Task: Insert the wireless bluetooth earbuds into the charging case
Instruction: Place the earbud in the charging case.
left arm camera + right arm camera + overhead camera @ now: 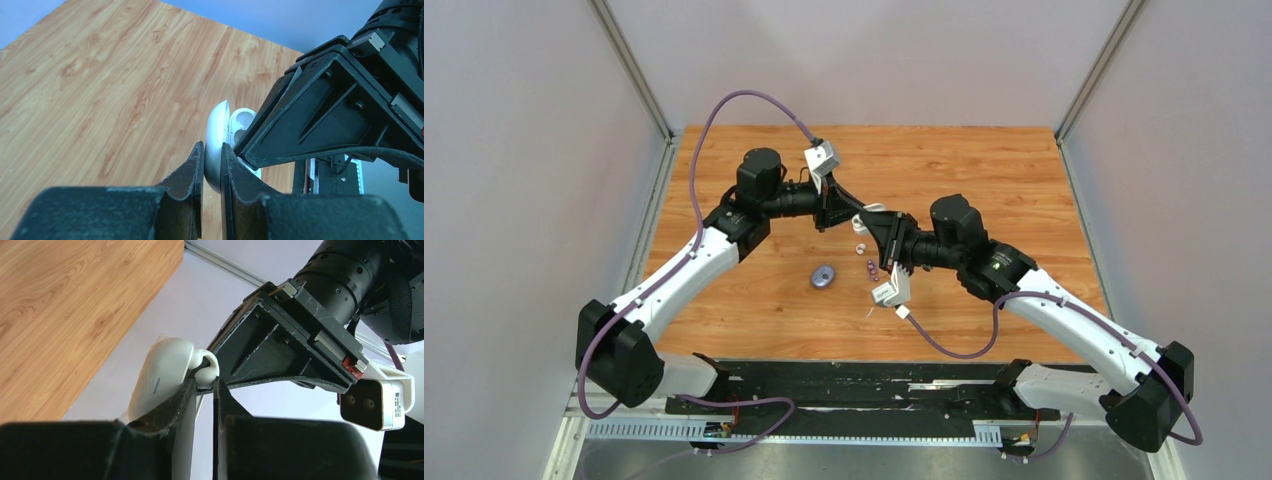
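The white charging case (217, 125) is held open above the table, and my left gripper (212, 148) is shut on its lid. Its base with two round wells (241, 119) faces my right gripper's fingers (320, 115). My right gripper (205, 383) is shut on a white earbud (208, 361), which it presses against the case's shell (162, 375). In the top view both grippers meet over the table's middle, at the case (874, 208). Two small white pieces (860, 248) and two purple earbuds (871, 268) lie on the wood just below them.
A closed grey-purple oval case (824, 276) lies on the wooden table (1024, 180), left of the purple earbuds. Pale walls stand to the left, right and back. A black rail (854, 385) runs along the near edge between the arm bases.
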`<action>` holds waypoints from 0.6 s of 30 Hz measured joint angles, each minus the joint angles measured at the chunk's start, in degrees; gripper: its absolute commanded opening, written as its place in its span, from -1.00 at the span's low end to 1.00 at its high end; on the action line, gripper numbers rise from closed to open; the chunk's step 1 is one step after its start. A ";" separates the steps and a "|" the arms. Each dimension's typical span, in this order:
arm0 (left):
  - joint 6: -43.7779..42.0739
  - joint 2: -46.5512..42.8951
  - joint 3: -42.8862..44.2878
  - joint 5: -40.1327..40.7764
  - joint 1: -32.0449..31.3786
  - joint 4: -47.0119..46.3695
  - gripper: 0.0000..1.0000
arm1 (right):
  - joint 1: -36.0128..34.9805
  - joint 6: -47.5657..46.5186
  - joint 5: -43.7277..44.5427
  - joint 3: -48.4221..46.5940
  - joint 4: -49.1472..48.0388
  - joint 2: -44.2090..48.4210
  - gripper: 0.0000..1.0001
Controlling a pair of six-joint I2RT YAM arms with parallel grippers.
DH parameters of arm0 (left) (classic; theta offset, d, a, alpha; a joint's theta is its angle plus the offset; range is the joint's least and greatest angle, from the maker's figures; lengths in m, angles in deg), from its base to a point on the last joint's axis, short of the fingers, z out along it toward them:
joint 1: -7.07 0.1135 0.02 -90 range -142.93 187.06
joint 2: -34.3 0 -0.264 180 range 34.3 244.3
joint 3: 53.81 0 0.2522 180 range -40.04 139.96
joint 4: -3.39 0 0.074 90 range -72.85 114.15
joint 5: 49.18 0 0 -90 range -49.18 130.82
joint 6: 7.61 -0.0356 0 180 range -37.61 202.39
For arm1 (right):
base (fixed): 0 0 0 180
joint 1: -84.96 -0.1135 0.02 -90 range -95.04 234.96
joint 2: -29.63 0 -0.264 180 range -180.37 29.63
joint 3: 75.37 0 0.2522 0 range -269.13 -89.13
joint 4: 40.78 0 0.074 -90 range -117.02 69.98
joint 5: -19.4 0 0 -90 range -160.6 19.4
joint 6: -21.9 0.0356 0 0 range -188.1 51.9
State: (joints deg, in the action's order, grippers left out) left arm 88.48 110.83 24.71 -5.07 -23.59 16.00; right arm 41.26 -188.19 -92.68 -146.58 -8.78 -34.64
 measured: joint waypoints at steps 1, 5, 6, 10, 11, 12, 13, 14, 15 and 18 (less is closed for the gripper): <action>-0.02 0.00 0.00 0.07 0.00 -0.02 -1.00 | 0.00 0.00 0.04 0.00 0.00 0.04 -1.00; -0.07 0.00 0.00 0.11 -0.02 -0.22 -1.00 | 0.00 -0.02 0.11 0.11 0.37 0.61 -0.77; -0.09 0.00 0.02 0.11 -0.02 -0.33 -1.00 | 0.00 -0.02 0.13 0.22 0.48 0.83 -0.72; -0.37 0.00 0.02 0.09 -0.02 -0.35 -1.00 | 0.00 -0.02 0.17 0.46 1.05 1.38 -0.65; -0.44 0.00 0.00 0.09 -0.02 -0.35 -1.00 | 0.00 -0.02 0.15 0.46 1.05 1.38 -0.65; -0.46 0.00 0.02 0.09 -0.02 -0.35 -1.00 | 0.00 -0.02 0.15 0.46 1.07 1.38 -0.64; -0.46 0.00 0.00 0.09 -0.02 -0.33 -1.00 | 0.00 -0.02 0.15 0.46 1.09 1.38 -0.63; -0.50 0.00 0.00 0.07 -0.02 -0.33 -1.00 | 0.00 -0.02 0.17 0.46 1.14 1.38 -0.62; -0.61 0.00 0.00 0.07 -0.02 -0.33 -1.00 | 0.00 -0.02 0.17 0.46 1.16 1.38 -0.61; -1.01 0.00 0.02 0.11 -0.02 -0.04 -1.00 | 0.00 -0.02 0.37 0.46 1.27 1.38 -0.59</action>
State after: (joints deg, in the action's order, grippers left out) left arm 87.47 110.83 24.73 -4.96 -23.61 15.96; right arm 41.26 -188.22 -92.31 -146.12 -7.51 -33.26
